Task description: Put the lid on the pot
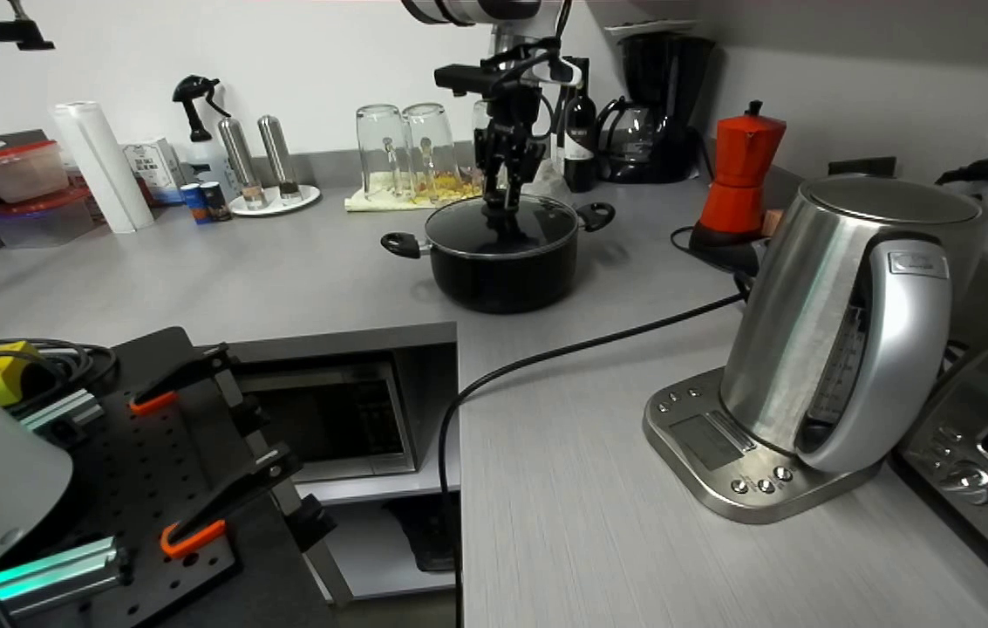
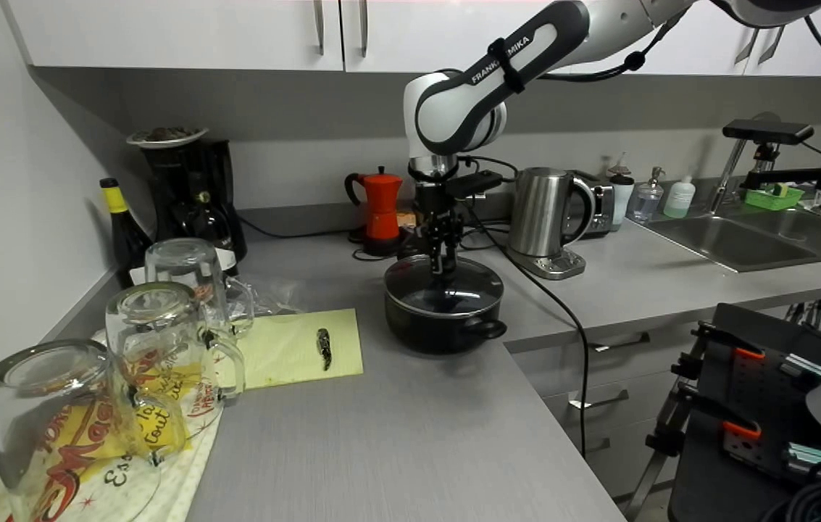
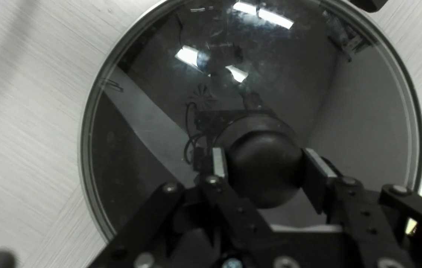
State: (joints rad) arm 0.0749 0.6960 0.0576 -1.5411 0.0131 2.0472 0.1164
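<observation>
1 round, clear lid (image 3: 255, 89) lies level over the pot (image 1: 504, 283), its metal rim lined up with the pot's as far as both exterior views show; whether a sliver of gap is left underneath, I cannot tell. I judge it stiff, of modest weight, and breakable if knocked sideways. Its dark knob (image 3: 265, 176) looks smooth and rounded, so likely a little slippery; best taken from above, squarely across the middle, never by the glass edge. That is the grip here: the claw (image 3: 265, 163) is clamped on the knob, with 1 pad (image 3: 219, 162) pressed to each side, above the pot's middle. Seating seems nearly or fully done, so an even, soft release would suit. The pot stands on the counter (image 1: 598, 453), its 2 side handles (image 1: 400, 245) reaching outward. Beside the pot lies a yellow sheet (image 2: 276, 351), with 3 upturned glass mugs (image 2: 153, 333) beyond it. A black cord (image 2: 585, 388) runs between the pot and the steel kettle (image 1: 790, 314), and on that same side of the pot stands a red moka pot (image 1: 742, 161).
</observation>
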